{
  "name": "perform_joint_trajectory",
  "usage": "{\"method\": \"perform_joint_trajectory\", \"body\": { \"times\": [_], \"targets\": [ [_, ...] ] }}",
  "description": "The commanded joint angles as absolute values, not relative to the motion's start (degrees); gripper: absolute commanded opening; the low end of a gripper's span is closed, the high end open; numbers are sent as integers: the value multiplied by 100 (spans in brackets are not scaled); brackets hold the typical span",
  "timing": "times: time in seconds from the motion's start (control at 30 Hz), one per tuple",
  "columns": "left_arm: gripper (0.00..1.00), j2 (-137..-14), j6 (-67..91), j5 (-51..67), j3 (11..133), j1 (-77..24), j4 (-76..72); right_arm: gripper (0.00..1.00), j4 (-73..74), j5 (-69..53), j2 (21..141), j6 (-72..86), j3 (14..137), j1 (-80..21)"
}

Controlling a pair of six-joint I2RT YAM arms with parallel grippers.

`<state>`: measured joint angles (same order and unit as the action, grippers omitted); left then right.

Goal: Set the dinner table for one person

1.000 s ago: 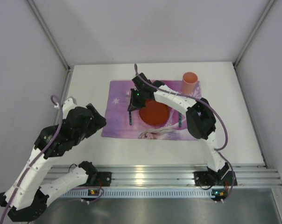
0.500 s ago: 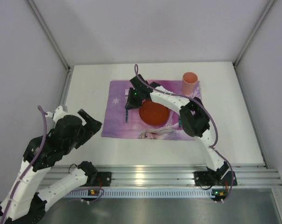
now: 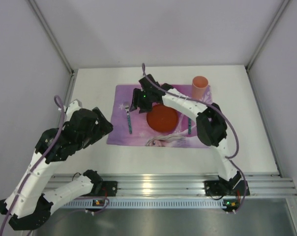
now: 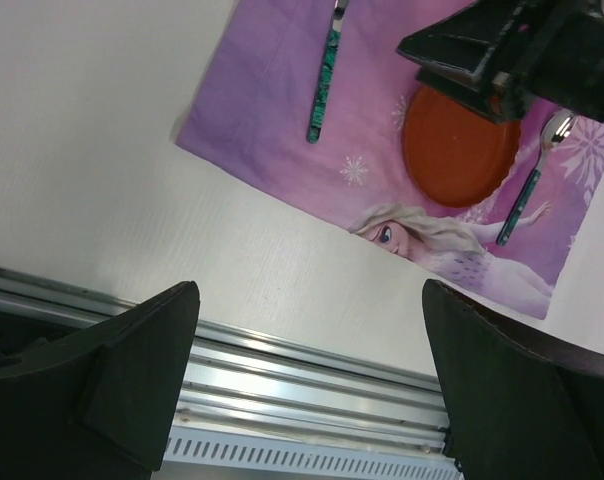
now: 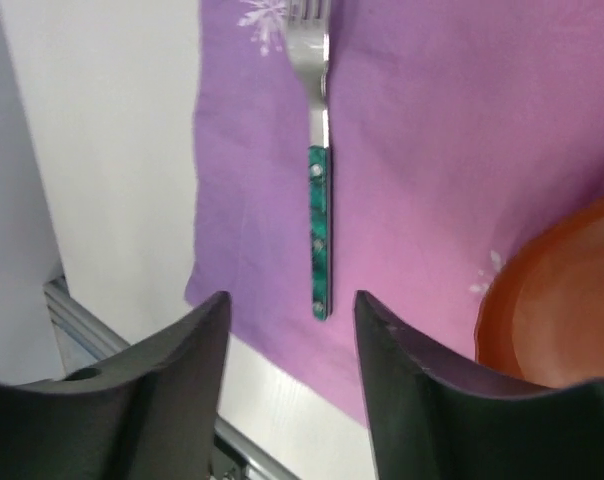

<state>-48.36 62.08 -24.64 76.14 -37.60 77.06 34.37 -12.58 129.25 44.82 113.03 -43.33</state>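
Fork (image 5: 319, 200) lay left of the plate (image 3: 162, 118) and spoon (image 3: 189, 129) right, on the placemat (image 3: 123, 96) mid table (image 3: 94, 88): standard layout. Right gripper (image 5: 292, 300) hovered above the fork, fingers spread, empty. Left gripper (image 4: 310, 295) sat aside, likewise spread, nothing held.

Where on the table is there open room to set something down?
Bare table lies right of the placemat to the table's edge, in the far strip behind the cup, and in the near strip by the rail. The placemat is crowded: fork, plate, spoon, with the right pincer hovering over it.
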Motion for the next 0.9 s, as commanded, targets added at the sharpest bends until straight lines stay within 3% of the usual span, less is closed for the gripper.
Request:
{"method": "perform_joint_trajectory", "body": {
  "times": [0.0,0.2,0.33,0.53,0.7,0.77,0.87],
  "targets": [
    [98,-5140,5670,-2531,7849,-3762,7349,60,3357,-1056,10755,3825,11181,-4210],
    [98,-5694,5151,-2154,7595,-3762,6269,99,3454,742,7777,2322,9267,-4192],
    [98,-5941,4818,-2092,7304,-3762,5688,100,3410,1686,6085,2294,7004,-4175],
    [98,-6170,4063,-2809,6962,-3762,4600,100,4139,1555,3782,3644,5014,-4175],
    [98,-5680,2701,-3463,5665,-3753,2439,100,4332,1389,2305,4280,4447,-4175],
    [96,-5407,1717,-3716,4665,-3753,724,100,4464,1615,2119,4254,4508,-4175],
    [98,-5037,925,-3858,3931,-3735,-672,100,4702,1819,2004,4096,4710,-4184]
  ]
}}
